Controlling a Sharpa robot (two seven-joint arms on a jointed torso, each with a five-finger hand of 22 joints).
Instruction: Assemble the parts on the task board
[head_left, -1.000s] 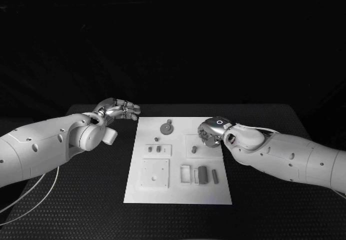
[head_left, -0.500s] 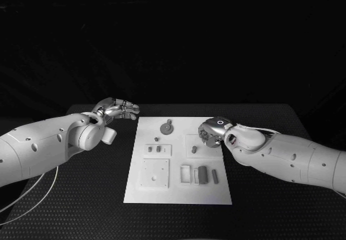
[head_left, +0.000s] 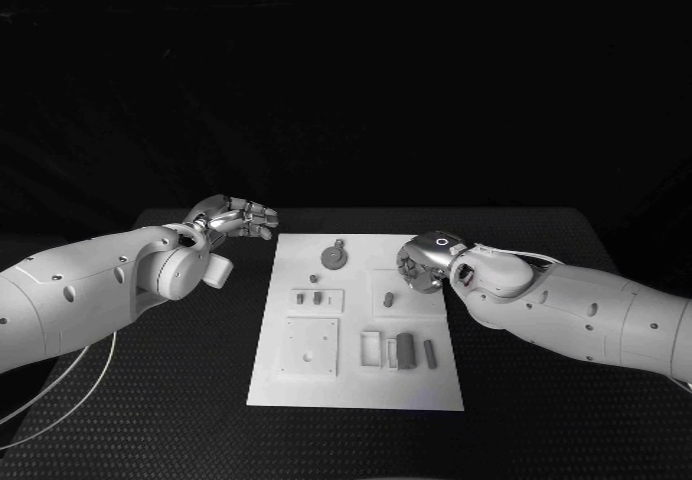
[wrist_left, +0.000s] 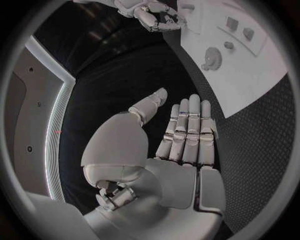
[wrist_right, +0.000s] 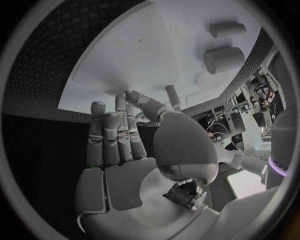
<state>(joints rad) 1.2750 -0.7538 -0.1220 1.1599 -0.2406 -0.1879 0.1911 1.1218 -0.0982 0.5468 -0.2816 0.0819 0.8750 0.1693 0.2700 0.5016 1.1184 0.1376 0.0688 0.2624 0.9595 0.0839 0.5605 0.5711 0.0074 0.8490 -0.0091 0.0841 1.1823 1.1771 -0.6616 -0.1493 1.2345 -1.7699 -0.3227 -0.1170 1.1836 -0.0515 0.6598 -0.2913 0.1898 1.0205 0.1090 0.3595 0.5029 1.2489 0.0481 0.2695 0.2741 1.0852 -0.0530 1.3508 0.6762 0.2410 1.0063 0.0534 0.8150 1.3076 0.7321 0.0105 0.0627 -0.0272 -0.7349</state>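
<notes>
Right hand (head_left: 421, 268): hovering over the right edge of the task board (head_left: 361, 390), beside the small peg (head_left: 389, 298) in the upper right panel; in the right wrist view its fingers (wrist_right: 109, 142) are standing straight and side by side with the thumb closed in against the fingertips, perhaps pinching something small.
Left hand (head_left: 235, 217): hanging over the counter (head_left: 548, 400) just off the board's upper left corner; in the left wrist view its fingers (wrist_left: 187, 132) are lying flat and together, open and holding nothing.
Task board: lying in the middle of the counter, long side running away from the robot.
Parts, counted in the head view: one round disc part (head_left: 333, 257) near the far edge; one small dark stud (head_left: 313, 279) beside it; two short pieces (head_left: 307, 297) in the left middle panel; one peg in the right panel; one flat plate (head_left: 312, 347); two cylinders lying flat and two open trays in the near right cluster. Smaller items may be escaping the count.
Risk, right side: the hand is sitting close above the peg, so an off-centre descent is likely to knock the peg over or push it out of its panel.
Risk, clearance: the right forearm is overhanging the board's edge near the cylinder cluster; a low sweep could be dragging those cylinders out of place.
Risk, board: a sideways push from either hand could be sliding the unclamped-looking board on the counter.
</notes>
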